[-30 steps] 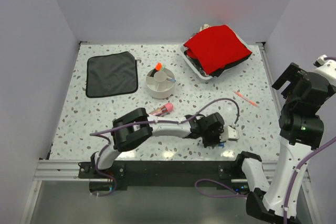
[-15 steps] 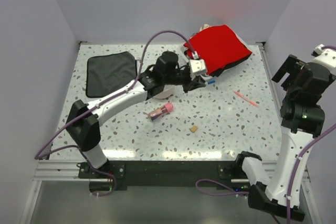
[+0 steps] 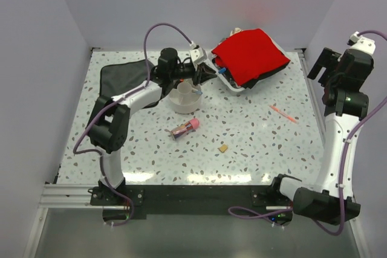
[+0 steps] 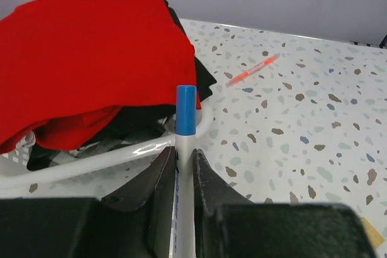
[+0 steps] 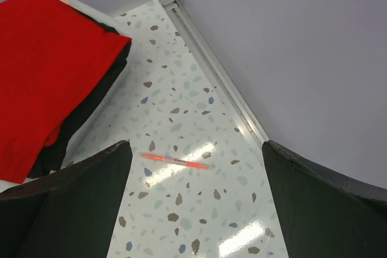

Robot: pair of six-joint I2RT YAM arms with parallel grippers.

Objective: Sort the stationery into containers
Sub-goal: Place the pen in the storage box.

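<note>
- The thin white pen with a blue cap [image 4: 185, 113] is clamped between the left jaws. Its long axis runs straight out along them, with the cap end foremost and clear of the tips.
- In the top view the left jaws hang at about 1 o'clock from the round off-white bowl with inner dividers [image 3: 179, 106], just beside its rim. The pen points toward 3 o'clock, at the white tray holding the red cloth [image 3: 234, 86], not at the bowl.
- Your coming move, as I judge it, turns on this: the bowl lies toward 7 o'clock from the cap. You would need to bring the pen over a compartment and tip it down before releasing. I cannot tell which compartment is nearest.
- Mind the tray rim, which sits close ahead of the cap in the left wrist view.
- On the table [image 3: 254, 137], a clear tube of coloured pencils with a pink cap [image 3: 185, 128] lies at 6 o'clock from the bowl. A small tan eraser block [image 3: 224, 148] lies farther out at 5 o'clock.
- The right jaws stand wide open and grip nothing, high at the table's 3 o'clock edge. A thin red pen [image 5: 175, 161] lies below them, nearer that arm than the left.
</note>
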